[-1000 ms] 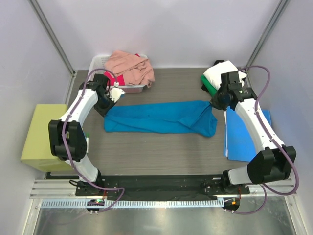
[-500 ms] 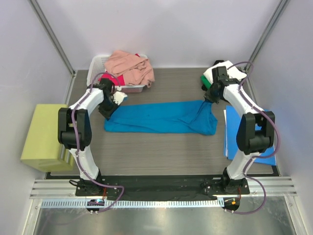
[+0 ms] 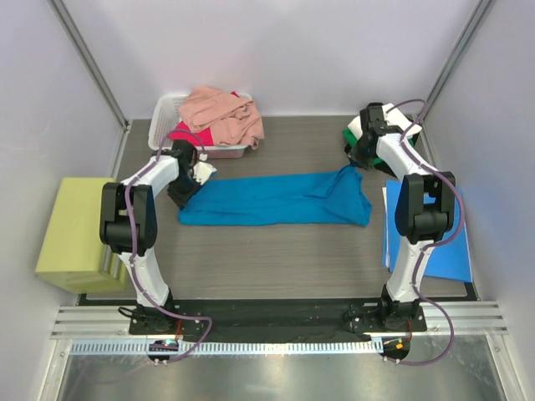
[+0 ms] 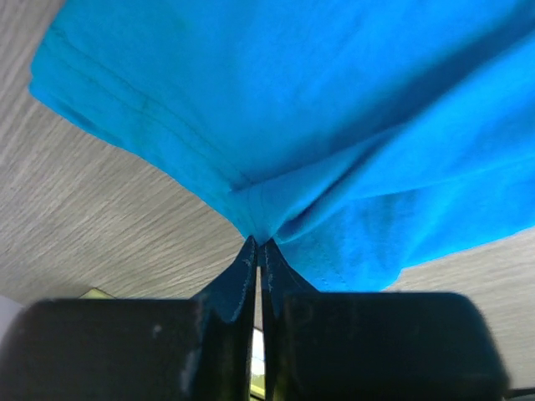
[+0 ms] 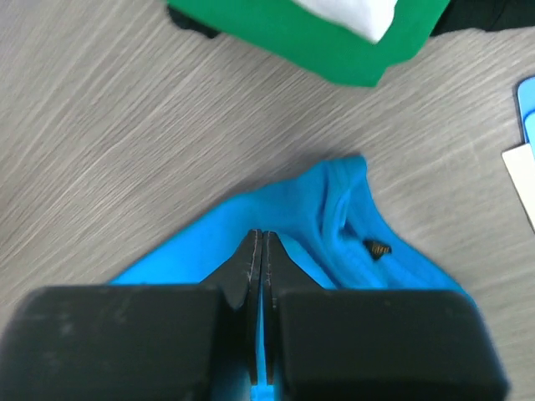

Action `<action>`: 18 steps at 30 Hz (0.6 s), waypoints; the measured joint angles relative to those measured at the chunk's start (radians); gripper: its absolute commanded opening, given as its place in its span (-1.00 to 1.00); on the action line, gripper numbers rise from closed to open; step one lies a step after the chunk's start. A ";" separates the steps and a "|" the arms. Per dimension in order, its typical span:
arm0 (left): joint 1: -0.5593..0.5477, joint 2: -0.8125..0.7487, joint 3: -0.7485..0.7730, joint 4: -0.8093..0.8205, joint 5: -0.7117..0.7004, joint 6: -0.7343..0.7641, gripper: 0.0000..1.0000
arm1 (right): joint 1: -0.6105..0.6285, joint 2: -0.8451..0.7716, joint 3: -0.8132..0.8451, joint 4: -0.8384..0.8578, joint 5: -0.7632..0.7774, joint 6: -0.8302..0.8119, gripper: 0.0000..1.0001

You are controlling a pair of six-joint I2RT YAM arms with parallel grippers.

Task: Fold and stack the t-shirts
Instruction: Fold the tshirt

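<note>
The teal-blue t-shirt (image 3: 276,199) lies stretched in a long band across the middle of the table. My left gripper (image 3: 189,179) is shut on its left end, with the cloth bunched at the fingertips in the left wrist view (image 4: 259,244). My right gripper (image 3: 354,165) is shut on its right end (image 5: 262,238), near the collar tag. A folded green t-shirt (image 5: 309,38) with a white one (image 5: 355,10) on top lies just beyond the right gripper, with black cloth (image 5: 481,12) beside it. Salmon pink (image 3: 221,113) and magenta-red (image 3: 185,134) t-shirts lie heaped in a white basket (image 3: 165,109).
A flat blue sheet (image 3: 418,242) lies at the table's right side, by the right arm. A yellow-green block (image 3: 71,234) stands off the left edge. The basket is at the back left, close to the left gripper. White walls and metal posts enclose the back.
Both arms have swung their elbows back and inward. The right gripper has moved toward the back with the shirt's right end. The left gripper keeps its hold on the left end.
</note>
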 measured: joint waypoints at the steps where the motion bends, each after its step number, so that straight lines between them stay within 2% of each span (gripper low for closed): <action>1: 0.000 0.000 -0.002 0.005 -0.009 0.000 -0.37 | -0.003 0.016 0.008 0.000 -0.001 0.000 -0.19; 2: 0.000 0.000 -0.004 0.011 -0.016 0.003 -0.06 | -0.006 0.035 0.018 -0.002 -0.001 -0.002 0.02; 3: 0.001 0.000 -0.004 0.016 -0.024 0.003 0.50 | -0.010 0.055 0.028 -0.004 0.000 -0.006 0.35; 5: 0.003 0.000 -0.004 0.024 -0.036 0.005 0.99 | -0.013 0.090 0.048 -0.017 -0.002 -0.009 0.67; 9: 0.005 -0.015 -0.004 0.032 -0.055 0.001 0.99 | -0.019 0.116 0.079 -0.053 0.000 -0.023 0.95; 14: 0.005 -0.070 -0.001 0.031 -0.085 0.003 1.00 | -0.019 0.045 0.076 -0.076 0.000 -0.023 0.99; 18: 0.007 -0.112 0.034 0.023 -0.111 0.000 0.99 | -0.011 -0.132 0.018 -0.066 -0.040 -0.024 0.99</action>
